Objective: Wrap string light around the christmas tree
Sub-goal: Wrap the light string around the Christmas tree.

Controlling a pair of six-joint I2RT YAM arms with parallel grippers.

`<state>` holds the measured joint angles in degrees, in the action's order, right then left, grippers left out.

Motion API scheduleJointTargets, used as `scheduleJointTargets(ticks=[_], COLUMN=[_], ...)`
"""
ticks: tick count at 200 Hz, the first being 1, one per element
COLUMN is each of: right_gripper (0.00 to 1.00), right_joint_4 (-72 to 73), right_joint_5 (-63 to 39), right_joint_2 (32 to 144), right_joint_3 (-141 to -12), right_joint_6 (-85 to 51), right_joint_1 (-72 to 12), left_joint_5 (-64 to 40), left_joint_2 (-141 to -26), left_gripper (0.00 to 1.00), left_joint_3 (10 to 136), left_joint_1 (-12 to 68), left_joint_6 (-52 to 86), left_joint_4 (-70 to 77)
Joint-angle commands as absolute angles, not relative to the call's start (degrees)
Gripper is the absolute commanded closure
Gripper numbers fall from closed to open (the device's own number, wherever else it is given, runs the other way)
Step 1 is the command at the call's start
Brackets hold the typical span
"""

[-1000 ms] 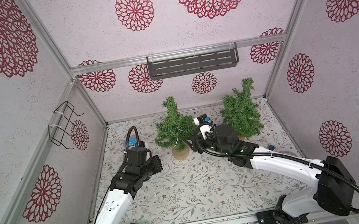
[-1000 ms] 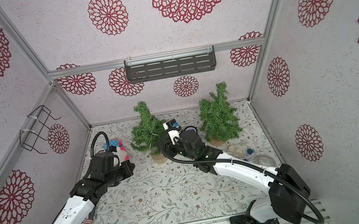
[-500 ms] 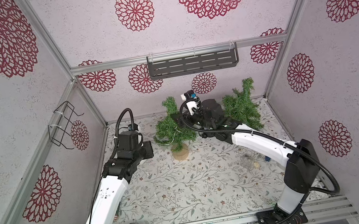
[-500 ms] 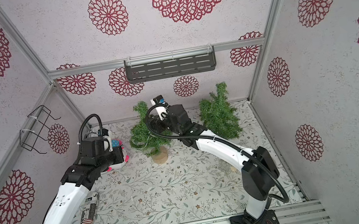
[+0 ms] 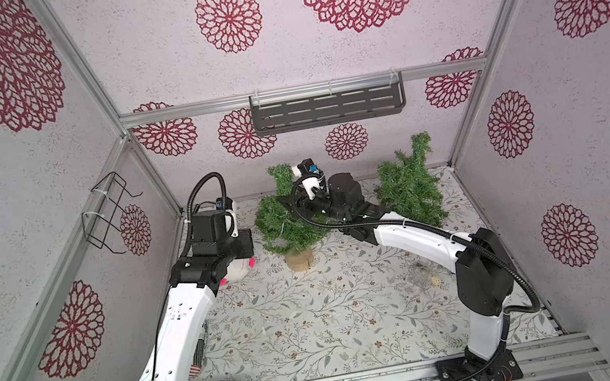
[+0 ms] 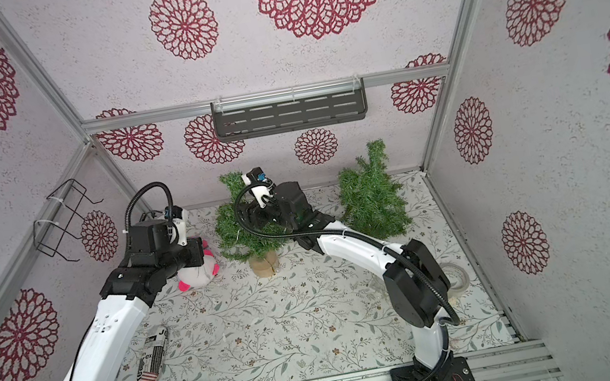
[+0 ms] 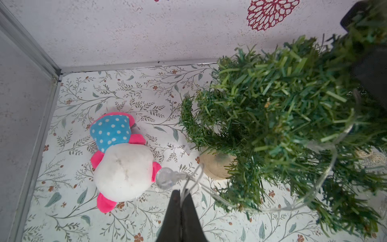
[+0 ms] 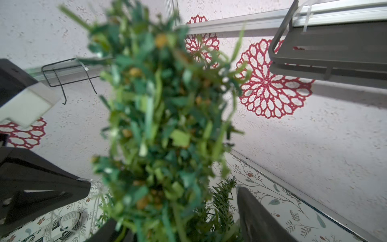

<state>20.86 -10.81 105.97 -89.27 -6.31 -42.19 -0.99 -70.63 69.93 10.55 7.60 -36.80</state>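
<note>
A small green christmas tree (image 5: 284, 226) (image 6: 237, 232) stands on a round wooden base (image 5: 299, 260) at the back middle. The string light is a clear wire (image 7: 326, 174) looping round the tree's lower branches, with a clear bulb (image 7: 166, 178) near its end. My left gripper (image 7: 181, 192) is shut on that wire just left of the tree, above the floor. My right gripper (image 8: 178, 207) is open and straddles the tree's upper part (image 8: 165, 117), with branches between its fingers (image 8: 251, 215). In both top views it reaches in from the right (image 5: 297, 205) (image 6: 255, 216).
A second green tree (image 5: 409, 186) leans at the back right. A pink, white and blue plush toy (image 7: 123, 167) (image 6: 196, 274) lies below my left wrist. A can (image 6: 153, 355) lies front left and a tape roll (image 6: 456, 279) at the right. A dark shelf (image 5: 327, 108) and a wire rack (image 5: 110, 215) hang on the walls.
My right arm rose from in front of the tree to its upper part and its jaws widened. My left arm swung back toward the tree's left side, still shut.
</note>
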Motion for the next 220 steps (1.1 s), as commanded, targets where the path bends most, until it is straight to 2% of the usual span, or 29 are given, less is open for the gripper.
scheduleJointTargets(ticks=[1, 25, 46, 58, 75, 84, 131, 174, 220], right_gripper=[0.22, 0.2, 0.29, 0.39, 0.63, 0.72, 1.0, 1.0, 1.0], right_joint_4=[24.86, 25.28, 26.0, 25.57, 25.18, 25.44, 21.62, 18.01, 16.24], right_joint_5=[-13.1, -12.12, -12.33, -13.61, -15.86, -17.29, -26.97, -39.68, -45.08], right_joint_2=[104.5, 106.85, 109.46, 110.29, 110.24, 109.69, 105.73, 103.0, 103.7], right_joint_3=[-89.61, -92.45, -94.21, -94.57, -93.61, -92.68, -90.79, -89.61, -90.52], right_joint_6=[-5.52, -5.81, -3.99, -2.56, -0.87, -0.22, 3.1, 4.73, 4.18], right_joint_1=[-42.7, -43.58, -43.68, -43.56, -43.33, -43.25, -41.34, -38.32, -38.28], left_joint_5=[-2.72, -3.25, -2.82, -1.87, -0.63, -0.42, -0.38, -9.32, -19.88], left_joint_2=[-70.84, -70.89, -70.76, -70.75, -70.72, -70.45, -69.26, -69.87, -77.49], left_gripper=[1.0, 1.0, 1.0, 1.0, 1.0, 1.0, 1.0, 1.0, 1.0], left_joint_3=[70.32, 70.22, 70.22, 70.3, 70.5, 70.15, 69.99, 73.37, 78.39], left_joint_1=[10.24, 10.12, 9.84, 9.42, 8.64, 8.06, 5.49, 4.86, 4.65], left_joint_6=[5.58, 5.39, 4.41, 3.35, 1.61, 0.72, -7.8, -15.52, -21.67], left_joint_4=[-35.82, -35.42, -35.56, -36.21, -37.18, -36.9, -30.35, -24.92, -18.32])
